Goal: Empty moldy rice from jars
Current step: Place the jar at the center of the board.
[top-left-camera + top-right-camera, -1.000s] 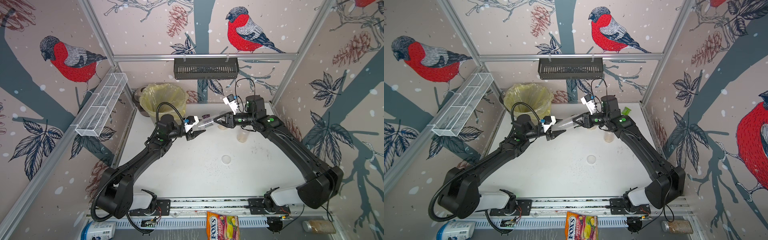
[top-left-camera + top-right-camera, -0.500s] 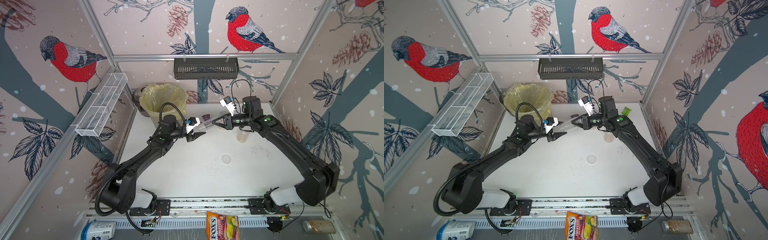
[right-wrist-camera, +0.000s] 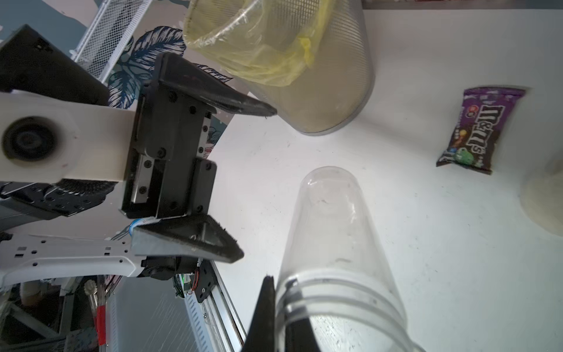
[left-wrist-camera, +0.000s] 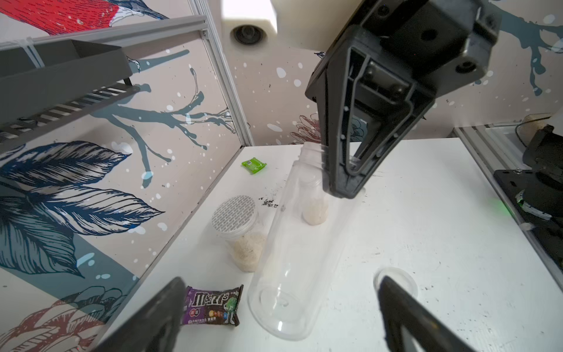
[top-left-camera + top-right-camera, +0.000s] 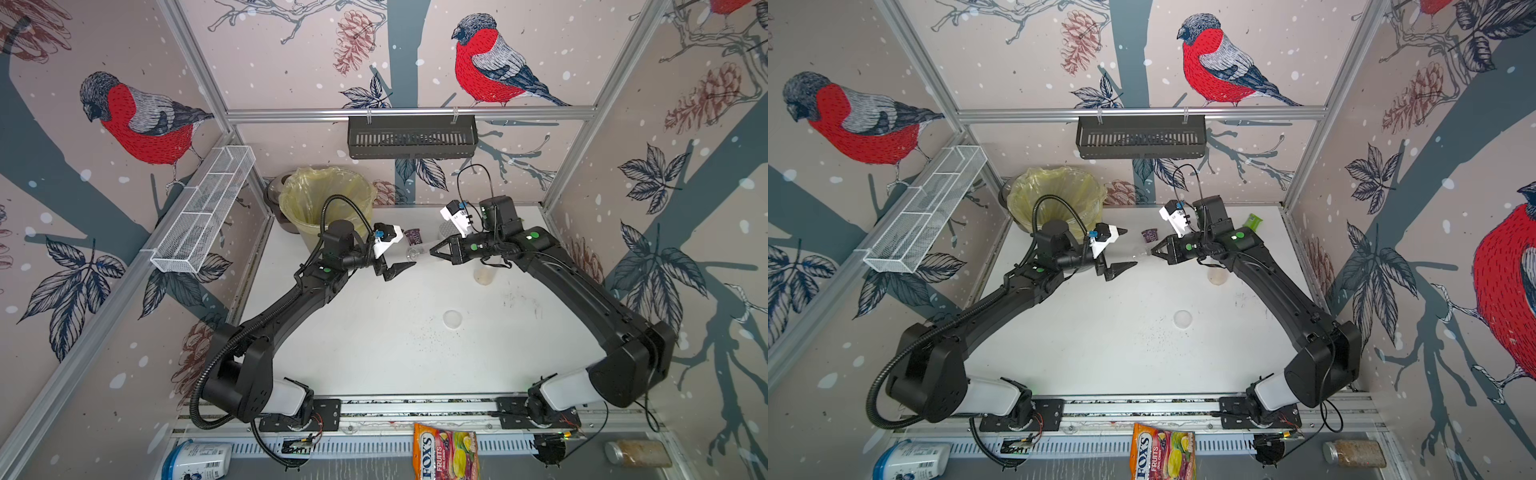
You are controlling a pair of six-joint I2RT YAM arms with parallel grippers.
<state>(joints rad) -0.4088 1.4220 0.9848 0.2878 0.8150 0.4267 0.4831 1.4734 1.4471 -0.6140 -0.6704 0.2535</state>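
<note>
My right pincer (image 4: pixel 345 183) pinched the empty slim jar (image 4: pixel 300 259) at its threaded neck, its base slanting down, above the far desk (image 5: pixel 374 332); left pincer (image 5: pixel 1123 251) gaped wide. Light, stiff, slick plastic, so the ridged neck looked the safest hold

Candy brands in the work cell: "FOX'S" is printed in large capitals on a colourful candy bag (image 5: pixel 446 451) (image 5: pixel 1163 451) lying at the near edge of the scene, with "FRUITS" set beside it, as seen in both top views. The "m&m's" logo is shown in white letters on a purple packet (image 4: pixel 211 306) (image 3: pixel 478 129) lying on the white table (image 4: pixel 426 213), as caught by both wrist cameras. The packet's smaller print cannot be made out. A barcode label is carried by a blue-lidded white tub (image 5: pixel 197 459), its digits too small to be read.
</note>
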